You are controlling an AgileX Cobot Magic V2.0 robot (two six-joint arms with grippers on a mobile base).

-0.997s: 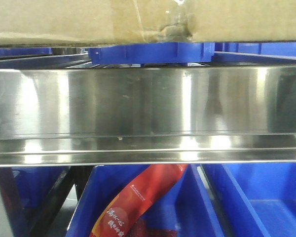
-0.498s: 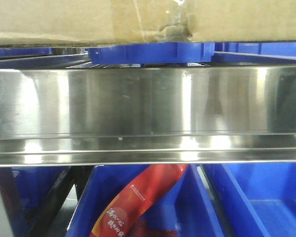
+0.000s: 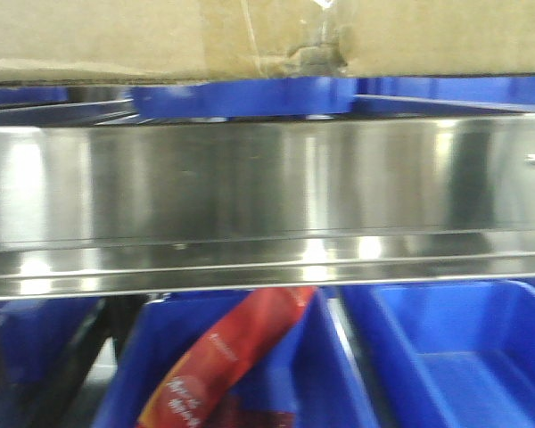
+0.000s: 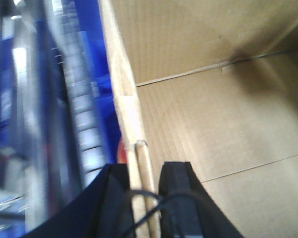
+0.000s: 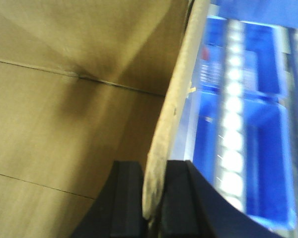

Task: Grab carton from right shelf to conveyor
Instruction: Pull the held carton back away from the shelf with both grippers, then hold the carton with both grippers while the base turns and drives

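Observation:
The brown carton [image 3: 98, 36] fills the top of the front view, its taped seam with a tear near the middle, above the shelf's shiny steel rail [image 3: 267, 187]. In the left wrist view my left gripper [image 4: 144, 173] is shut on the carton's left wall [image 4: 126, 104], with the open inside [image 4: 218, 114] to its right. In the right wrist view my right gripper [image 5: 154, 173] is shut on the carton's right wall [image 5: 181, 84], with the inside [image 5: 64, 109] to its left. The conveyor is out of view.
Blue plastic bins [image 3: 446, 357] stand below the rail, and one holds a red packet [image 3: 223, 357]. More blue bins [image 3: 250, 94] sit behind the carton. Blue bins and bright rollers [image 5: 233, 134] run beside the carton's right wall.
The front view has shifted: the rail, bins and red packet slid left in the picture and look blurred. The carton stays at the top of the view.

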